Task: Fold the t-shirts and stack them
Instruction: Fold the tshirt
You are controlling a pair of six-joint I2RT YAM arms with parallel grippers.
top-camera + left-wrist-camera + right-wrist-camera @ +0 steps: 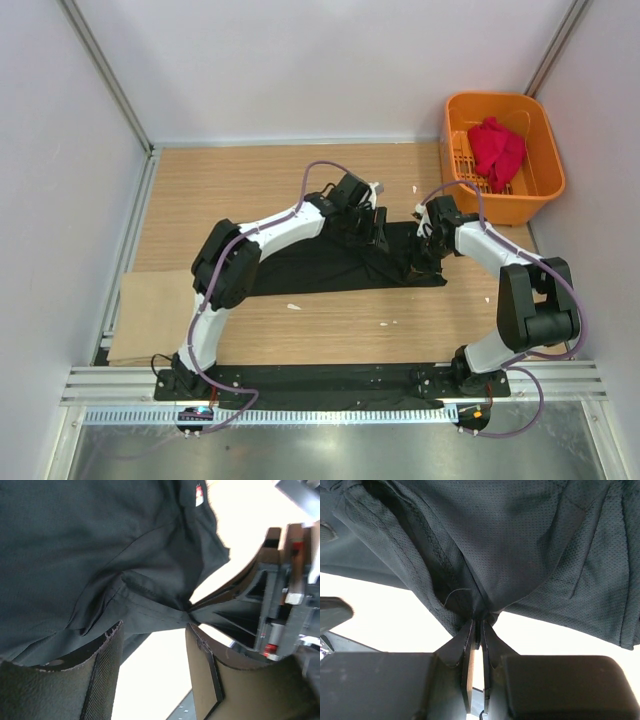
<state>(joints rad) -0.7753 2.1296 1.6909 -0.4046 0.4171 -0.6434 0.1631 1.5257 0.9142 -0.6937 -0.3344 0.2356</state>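
The large black t-shirt (310, 268) lies spread across the middle of the wooden table. My right gripper (422, 255) is over its right end and is shut on a pinch of black cloth (520, 540), with the jaws (479, 622) closed tight on a fold. My left gripper (377, 232) hovers just left of it, over the shirt's upper right part. Its jaws (155, 632) stand part open with nothing between them, the black cloth (75, 545) just beyond the tips. The right gripper (192, 611) shows there, pinching the cloth. The red t-shirt (497, 150) lies crumpled in the basket.
The orange slotted basket (545, 150) stands at the back right corner. A flat tan cardboard sheet (150, 315) lies at the table's left front. Grey walls close off the back and both sides. A few small white scraps (293, 306) lie on the wood.
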